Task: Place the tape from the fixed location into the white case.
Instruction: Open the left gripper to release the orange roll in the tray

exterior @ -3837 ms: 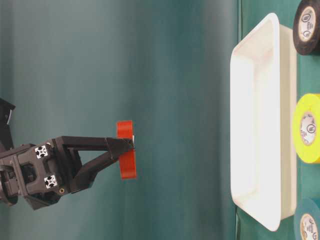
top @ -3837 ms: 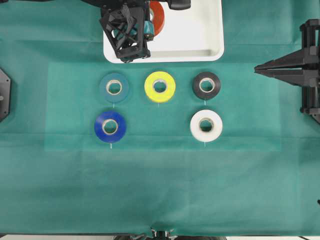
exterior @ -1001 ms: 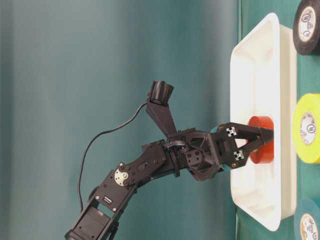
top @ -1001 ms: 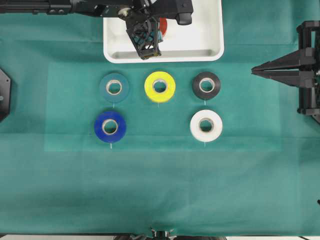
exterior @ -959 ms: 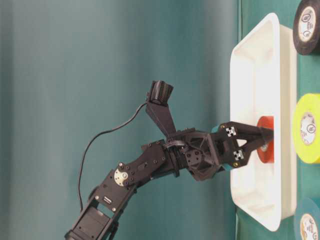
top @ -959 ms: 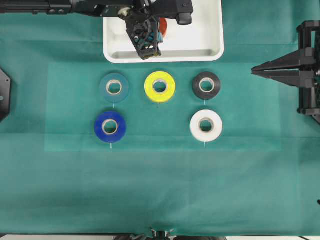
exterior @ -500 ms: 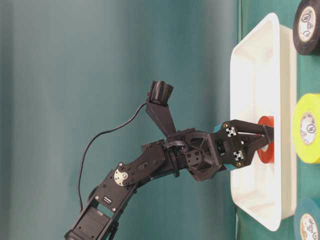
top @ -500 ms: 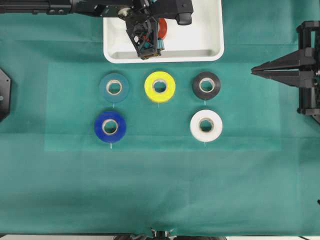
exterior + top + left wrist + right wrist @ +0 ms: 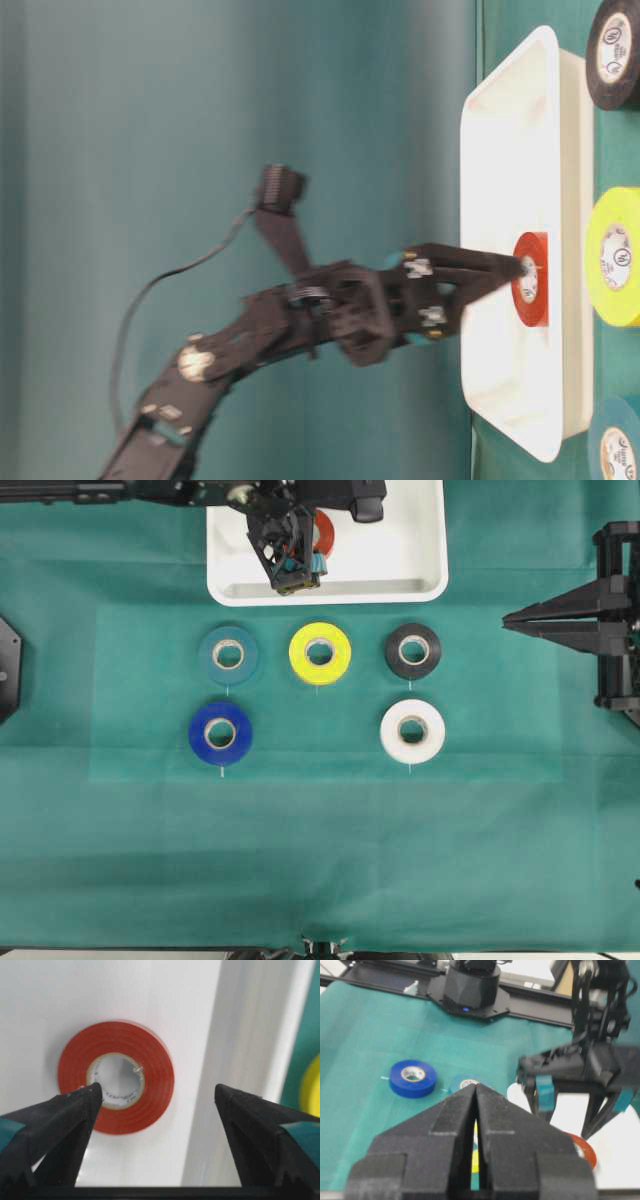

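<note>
Orange-red tape (image 9: 116, 1077) lying flat on floor of white case (image 9: 400, 575), released, flanked by wide-open fingers of left tool (image 9: 155, 1110) poised directly above, with right tool (image 9: 475, 1125) closed and empty, parked well apart at edge of green-covered surface (image 9: 330, 850).

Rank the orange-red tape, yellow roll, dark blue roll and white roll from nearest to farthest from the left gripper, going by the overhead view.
1. Orange-red tape, in the white case, right beside the left gripper.
2. Yellow roll, just below the case.
3. Dark blue roll, lower left.
4. White roll, lower right.
</note>
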{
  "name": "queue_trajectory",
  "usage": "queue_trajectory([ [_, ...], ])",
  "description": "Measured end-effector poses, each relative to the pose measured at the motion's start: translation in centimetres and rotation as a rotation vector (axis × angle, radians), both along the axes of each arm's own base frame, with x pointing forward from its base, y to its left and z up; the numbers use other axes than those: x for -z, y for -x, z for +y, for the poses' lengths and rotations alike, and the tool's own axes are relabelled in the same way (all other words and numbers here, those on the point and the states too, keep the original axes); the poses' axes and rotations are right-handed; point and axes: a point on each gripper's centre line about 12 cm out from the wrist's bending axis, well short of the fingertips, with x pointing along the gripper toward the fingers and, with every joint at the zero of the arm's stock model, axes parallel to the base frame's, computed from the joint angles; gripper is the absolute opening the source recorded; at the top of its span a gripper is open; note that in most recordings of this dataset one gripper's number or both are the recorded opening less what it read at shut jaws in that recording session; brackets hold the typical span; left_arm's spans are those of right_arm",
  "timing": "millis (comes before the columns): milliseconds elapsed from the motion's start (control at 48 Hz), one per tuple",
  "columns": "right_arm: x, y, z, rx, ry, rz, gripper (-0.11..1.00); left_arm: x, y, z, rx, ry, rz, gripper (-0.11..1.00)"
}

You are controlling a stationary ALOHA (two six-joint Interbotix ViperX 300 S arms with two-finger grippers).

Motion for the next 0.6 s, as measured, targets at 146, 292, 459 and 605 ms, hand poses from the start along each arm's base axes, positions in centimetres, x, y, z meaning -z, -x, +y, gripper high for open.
queue_trajectory([
  [146,0.0,0.0,0.0,0.0,0.0,0.0,0.0,-2.2,0.3,-0.3,0.005,-0.002,-0.006,0.99],
  [292,0.0,0.0,0.0,0.0,0.0,0.0,0.0,-3.8,0.7,-0.5,0.007,0.006,0.016,0.99],
  [459,0.0,0.0,0.0,0.0,-0.001,-0.002,0.0,-6.3,0.8,-1.2,0.021,0.004,0.01,0.99],
  [605,0.0,0.0,0.0,0.0,0.0,0.0,0.0,-8.4,1.0,-1.7,0.03,-0.001,-0.004,0.99],
])
